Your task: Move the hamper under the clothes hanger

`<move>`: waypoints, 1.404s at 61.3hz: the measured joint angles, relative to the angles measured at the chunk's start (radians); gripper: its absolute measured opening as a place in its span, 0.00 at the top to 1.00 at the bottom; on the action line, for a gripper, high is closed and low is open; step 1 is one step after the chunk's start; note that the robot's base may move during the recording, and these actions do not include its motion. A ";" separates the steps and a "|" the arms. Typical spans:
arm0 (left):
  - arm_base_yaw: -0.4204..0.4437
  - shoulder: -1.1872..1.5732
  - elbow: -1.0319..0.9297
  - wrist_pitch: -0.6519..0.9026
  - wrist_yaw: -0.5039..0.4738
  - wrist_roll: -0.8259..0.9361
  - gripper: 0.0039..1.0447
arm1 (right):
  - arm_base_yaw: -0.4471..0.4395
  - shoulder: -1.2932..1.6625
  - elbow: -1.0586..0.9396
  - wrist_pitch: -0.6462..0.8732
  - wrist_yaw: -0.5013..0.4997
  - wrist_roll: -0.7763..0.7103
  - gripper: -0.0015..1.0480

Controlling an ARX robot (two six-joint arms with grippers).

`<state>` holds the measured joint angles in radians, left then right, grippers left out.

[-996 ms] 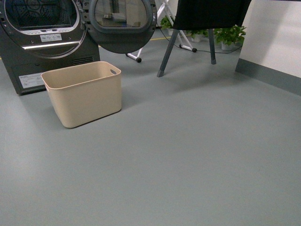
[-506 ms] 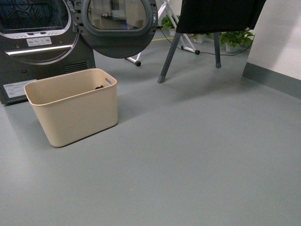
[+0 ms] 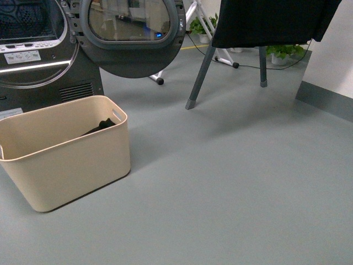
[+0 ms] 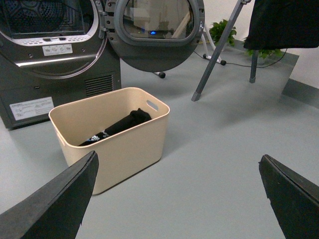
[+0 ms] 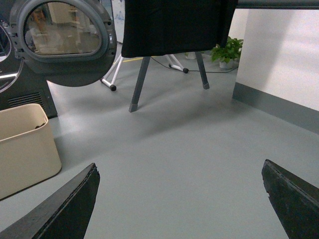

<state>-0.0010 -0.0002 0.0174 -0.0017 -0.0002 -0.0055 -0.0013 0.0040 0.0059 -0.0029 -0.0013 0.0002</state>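
The beige hamper [image 3: 71, 160] stands on the grey floor at the front left, just before the dryer, with dark clothing [image 3: 100, 127] inside. In the left wrist view the hamper [image 4: 124, 144] lies ahead and to one side of my open left gripper [image 4: 179, 172], whose fingers [image 4: 60, 199] hold nothing. The clothes hanger [image 3: 265, 25], a dark-grey rack draped in black fabric, stands at the back right, well apart from the hamper. My right gripper [image 5: 179, 172] is open over bare floor, with the hamper's end [image 5: 25, 149] and the clothes hanger [image 5: 174, 25] ahead. Neither arm shows in the front view.
A dark dryer [image 3: 38, 55] with its round door [image 3: 132, 33] swung open stands behind the hamper. A white folding rack's legs [image 3: 212, 52] and potted plants [image 3: 284, 52] sit behind the clothes hanger. A white wall with a grey skirting [image 3: 331, 99] runs along the right.
The front view has drawn closer: the hamper now looms larger and lower left, its dark contents showing, and the dryer and clothes hanger have slid slightly lower in the picture.
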 joint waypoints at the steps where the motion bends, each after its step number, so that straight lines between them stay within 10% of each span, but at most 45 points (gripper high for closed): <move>1: 0.000 0.000 0.000 0.000 0.000 0.000 0.06 | 0.000 0.000 0.000 0.000 0.000 0.000 0.07; 86: 0.000 0.000 0.000 0.000 0.000 0.000 0.06 | 0.000 0.000 0.000 0.000 0.000 0.000 0.07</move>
<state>-0.0010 0.0002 0.0174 -0.0013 -0.0002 -0.0055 -0.0013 0.0040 0.0059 -0.0032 -0.0013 0.0002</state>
